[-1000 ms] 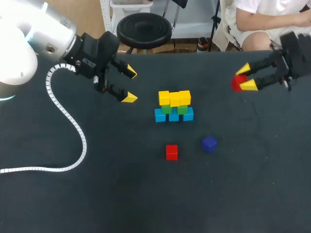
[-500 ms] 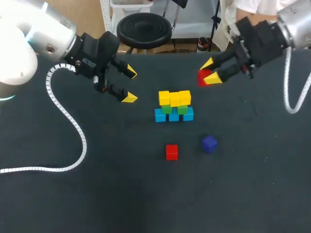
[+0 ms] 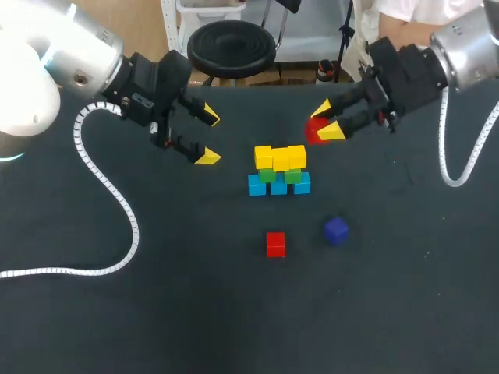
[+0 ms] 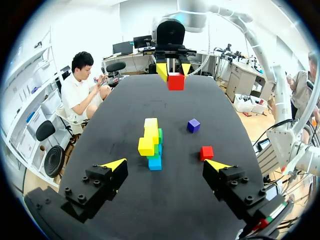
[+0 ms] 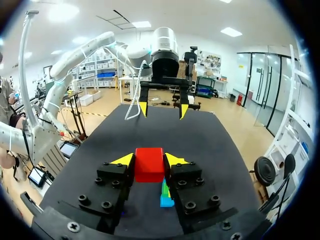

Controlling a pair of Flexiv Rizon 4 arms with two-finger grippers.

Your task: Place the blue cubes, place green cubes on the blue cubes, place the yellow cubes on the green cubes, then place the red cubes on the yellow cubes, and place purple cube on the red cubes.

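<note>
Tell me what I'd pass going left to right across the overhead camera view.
Left arm, jaws open → cube stack → purple cube → right arm's silver body. Left out, overlapping: loose red cube, held red cube.

robotics lab, left robot arm (image 3: 47, 54) and right robot arm (image 3: 460, 47) over a black table (image 3: 156, 312), stack of coloured cubes (image 3: 279, 170)

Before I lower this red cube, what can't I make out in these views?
Right wrist view: the stack is mostly hidden behind the held red cube and the right jaws.
Left wrist view: the stack is end-on; the nearest blue cube largely hides those behind.
Head view: the yellow cubes cover most of the green cubes.
</note>
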